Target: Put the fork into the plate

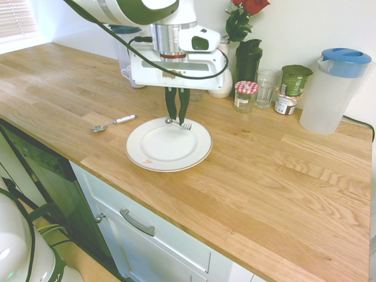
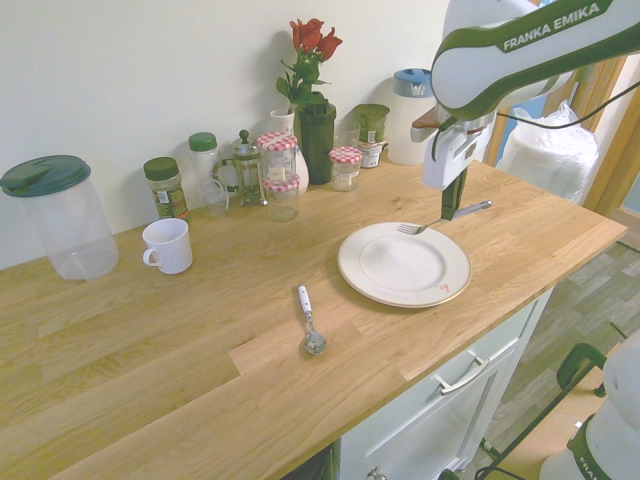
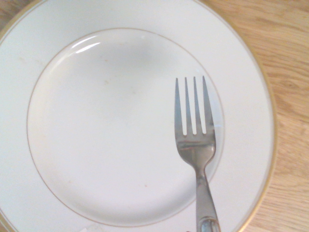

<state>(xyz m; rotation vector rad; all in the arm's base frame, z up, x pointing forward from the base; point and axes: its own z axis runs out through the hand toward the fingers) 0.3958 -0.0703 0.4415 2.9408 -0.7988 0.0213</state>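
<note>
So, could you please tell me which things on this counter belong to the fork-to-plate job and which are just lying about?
Part of the job:
- fork, held above the plate's edge by the gripper, fingers shut on it
- plate

Just lying about:
- spoon on the counter
- white mug
- clear jug with blue lid
- vase of red roses
- jars by the wall

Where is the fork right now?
The fork is up in the air, pinched by the gripper, with its prongs over the back edge of the white plate. The spoon lies apart on the counter.
</note>
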